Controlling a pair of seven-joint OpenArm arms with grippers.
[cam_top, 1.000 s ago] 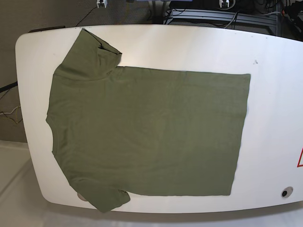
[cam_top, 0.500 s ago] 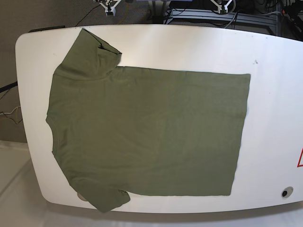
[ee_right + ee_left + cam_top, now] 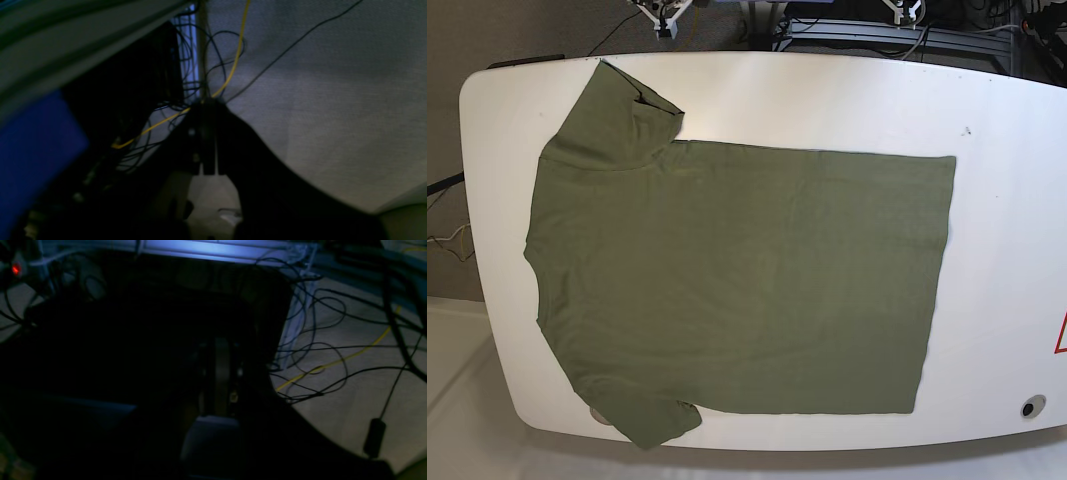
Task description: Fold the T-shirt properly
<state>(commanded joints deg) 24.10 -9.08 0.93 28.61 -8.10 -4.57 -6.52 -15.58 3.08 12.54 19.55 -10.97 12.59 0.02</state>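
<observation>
T-shirt [image 3: 737,275] flat on table [image 3: 1007,200], both tools [image 3: 664,22] beyond far edge

T-shirt [image 3: 737,280]: 1 | table [image 3: 1007,200]: 1 | end effectors: 2 (right end effector [image 3: 664,18], left end effector [image 3: 904,12])

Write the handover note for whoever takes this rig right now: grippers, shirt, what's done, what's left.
Left gripper: only its tip shows at the top edge of the base view, beyond the table's far side; its wrist view is too dark to tell whether it is open or shut.
Right gripper: fingers together, holding nothing, off the table with the floor and cables behind it.
T-shirt: spread flat on the white table, collar end toward base-view left, hem toward the right. One sleeve lies at the far edge, the other overhangs the near edge.
Done: shirt laid out; no fold yet.
Left: all folds.
</observation>
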